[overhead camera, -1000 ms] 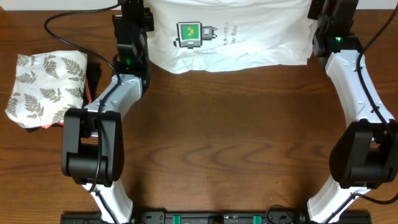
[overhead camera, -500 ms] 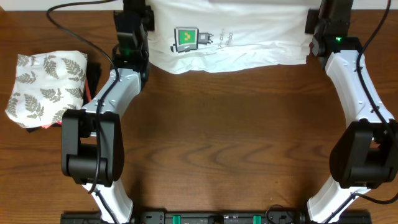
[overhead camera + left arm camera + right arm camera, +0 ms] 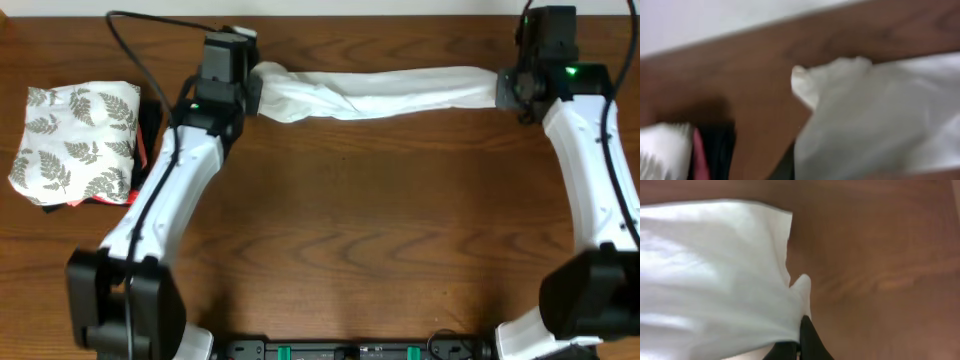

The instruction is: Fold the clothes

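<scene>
Plainly, both pincers are pinching cloth: the left pincer (image 3: 252, 92) is closed on one bunched end of the white T-shirt (image 3: 380, 92) and the right pincer (image 3: 503, 88) on the other, so the shirt hangs between them as a twisted, rope-like band at the far side of the table (image 3: 350, 230). Nothing of the printed graphic shows in this gathered state. The likeliest trouble is that the thin fabric, drawn tight and rolled on itself, either slips from one grip if the arms pull further apart or lands as a crumpled roll, not a flat panel, leaving no clean fold. A fern-print cloth (image 3: 75, 140) lies well out beyond the left pincer, away from the shirt, on a dark garment (image 3: 150, 120); a wide swing of that arm could disturb the stack. The overhead view alone shows the whole span and both arms. The right wrist view adds a dark fingertip (image 3: 807, 335) at the shirt's edge, with bare wood beyond. The left wrist view is blurred and shows a dark fingertip, white fabric and a red garment (image 3: 697, 155) at its corner.
</scene>
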Tool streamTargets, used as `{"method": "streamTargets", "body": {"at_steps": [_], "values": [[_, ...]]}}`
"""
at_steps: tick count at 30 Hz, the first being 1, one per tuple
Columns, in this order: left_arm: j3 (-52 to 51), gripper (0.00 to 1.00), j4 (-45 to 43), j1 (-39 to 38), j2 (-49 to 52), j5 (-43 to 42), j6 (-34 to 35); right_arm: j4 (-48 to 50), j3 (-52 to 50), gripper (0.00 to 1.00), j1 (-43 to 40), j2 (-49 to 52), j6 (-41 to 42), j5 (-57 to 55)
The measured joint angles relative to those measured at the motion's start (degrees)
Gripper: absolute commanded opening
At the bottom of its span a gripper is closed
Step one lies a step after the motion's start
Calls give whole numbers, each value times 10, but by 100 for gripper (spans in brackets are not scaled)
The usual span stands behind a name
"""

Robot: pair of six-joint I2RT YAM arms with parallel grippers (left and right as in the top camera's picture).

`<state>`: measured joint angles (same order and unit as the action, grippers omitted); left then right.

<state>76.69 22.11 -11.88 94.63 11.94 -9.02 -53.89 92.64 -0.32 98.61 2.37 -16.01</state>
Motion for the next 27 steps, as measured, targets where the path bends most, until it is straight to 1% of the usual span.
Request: {"method": "streamTargets", "body": {"at_steps": [4,9,13,16,19,23,24,26,27], "values": [[1,6,89,2,-15,0,5,-111,0,1,0,-25,9,2],[1,6,205,2,-15,0,12,-223,0,1,0,-28,15,16],[1,6,300,2,-15,0,27,-280,0,1,0,-28,17,30],[1,6,355,2,-15,0,42,-310,0,6,0,-28,18,40],[1,6,393,2,-15,0,70,-339,0,9,0,-28,20,49],[1,8,443,2,-15,0,108,-382,0,9,0,-28,20,62],[1,9,455,2,-15,0,117,-394,0,8,0,-28,20,66],[1,17,475,2,-15,0,135,-413,0,6,0,-28,20,76],[1,32,484,2,-15,-2,145,-423,0,5,0,-28,21,80]]}}
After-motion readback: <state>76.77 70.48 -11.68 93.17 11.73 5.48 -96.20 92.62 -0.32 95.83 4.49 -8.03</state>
